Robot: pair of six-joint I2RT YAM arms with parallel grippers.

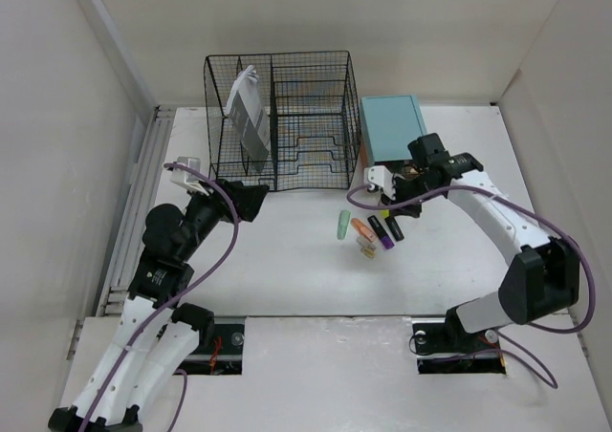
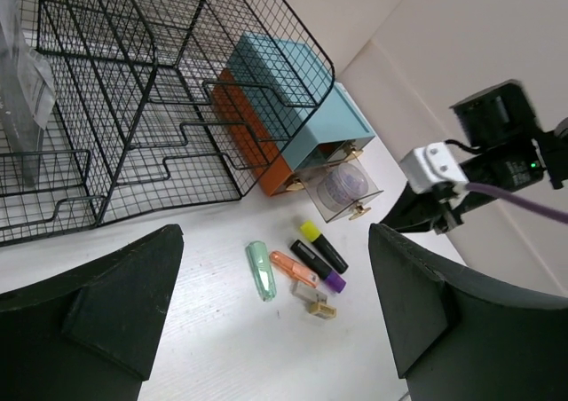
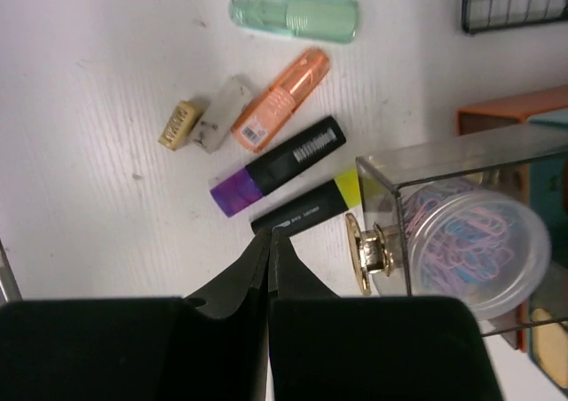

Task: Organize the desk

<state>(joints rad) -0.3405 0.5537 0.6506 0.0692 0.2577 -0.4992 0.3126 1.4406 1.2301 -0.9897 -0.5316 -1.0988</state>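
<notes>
Not much is sorted yet, by the look of it. The desk (image 1: pixel 287 279) spreads under both arms, and four markers (image 3: pixel 281 99) plus a couple of small bits (image 3: pixel 182 124) lie loose in front of the drawer box (image 1: pixel 392 128). Its clear drawer (image 3: pixel 461 232) of paper clips hangs open. The organizer (image 1: pixel 277 117) holds only some paper (image 1: pixel 251 112). The right gripper (image 3: pixel 269 241) is pinched shut on nothing, right by the yellow marker (image 3: pixel 306 208). The left gripper (image 2: pixel 275 241) gapes wide, empty.
</notes>
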